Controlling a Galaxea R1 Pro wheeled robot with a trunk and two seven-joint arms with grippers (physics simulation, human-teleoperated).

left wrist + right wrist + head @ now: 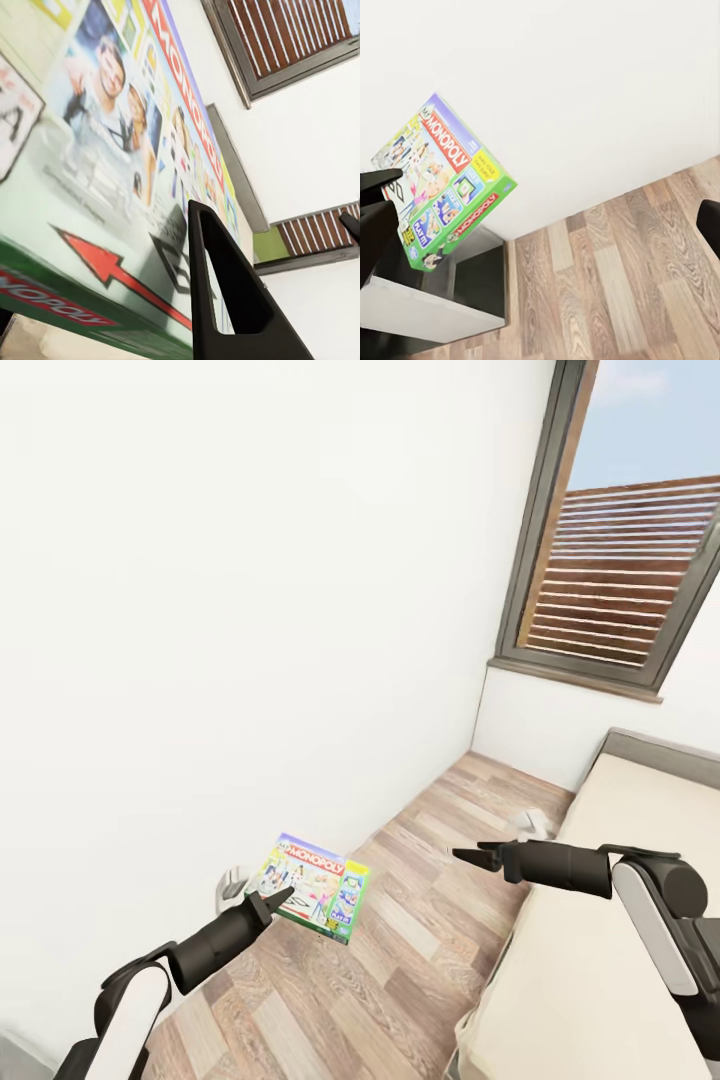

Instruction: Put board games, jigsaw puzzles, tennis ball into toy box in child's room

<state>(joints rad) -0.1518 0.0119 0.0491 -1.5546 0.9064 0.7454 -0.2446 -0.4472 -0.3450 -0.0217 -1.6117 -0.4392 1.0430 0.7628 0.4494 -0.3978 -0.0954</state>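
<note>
White wall fills most of your head view, with a dark-framed window (625,560) at the upper right and wood-plank floor (400,920) running along the wall's foot. Your left gripper (268,905) is at the lower left, clamped on the near edge of a Monopoly board game (315,887), which it holds up off the floor, close to the wall and tilted. Your right gripper (478,854) reaches in from the right with nothing between its fingers; they are wide apart. It hovers over the floor beside the beige bed (590,940), well apart from the game box. A small pale part of your own body shows by the bed's edge, too small to identify.

Your left wrist view looks along the box lid: the printed family photo and red arrow of the board game (112,187) lie right against the camera, and one black finger (232,300) presses onto the lid.

Your right wrist view shows the board game (442,184) from across the room, held up in front of the white wall, green sides and red lettering plain, gripped at its lower corner by the black left gripper (376,210). Below it stands a white, dark-sided piece of furniture (435,304) on the plank floor (622,270).
</note>
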